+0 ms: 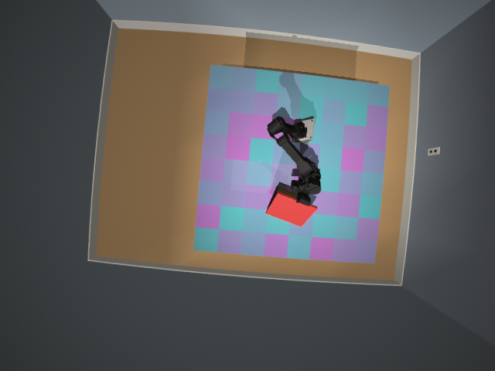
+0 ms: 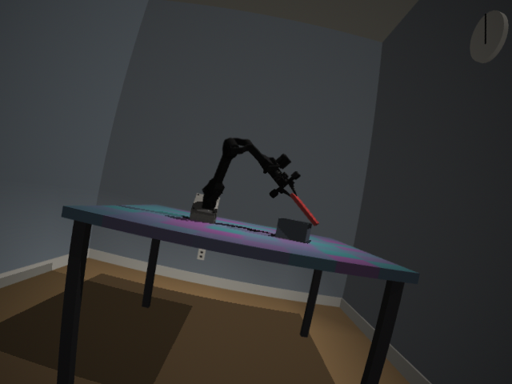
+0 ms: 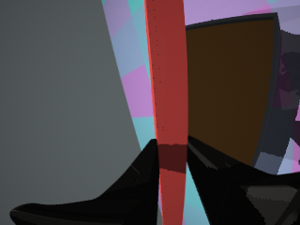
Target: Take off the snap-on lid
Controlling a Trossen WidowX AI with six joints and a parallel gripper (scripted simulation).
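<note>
The red lid (image 1: 291,210) (image 2: 305,210) (image 3: 169,70) is off the box top on the gripper's side and tilted steeply, its gripped edge high and its far edge low. My gripper (image 1: 302,200) (image 2: 293,194) (image 3: 170,142) is shut on the lid's edge, one finger on each face. The dark grey storage box (image 2: 293,230) (image 3: 276,61) stands upright on the table, and its brown inside shows in the wrist view. The lid's low edge is near the box's far top edge; I cannot tell whether they touch. In the top view the lid hides most of the box.
The table (image 1: 227,227) (image 2: 165,231) has a patchwork top of teal, violet and magenta squares. The arm's base (image 1: 308,129) (image 2: 202,214) stands on it behind the box. The table's edge (image 2: 351,268) lies beyond the box. In the wrist view, grey floor or wall shows past the table.
</note>
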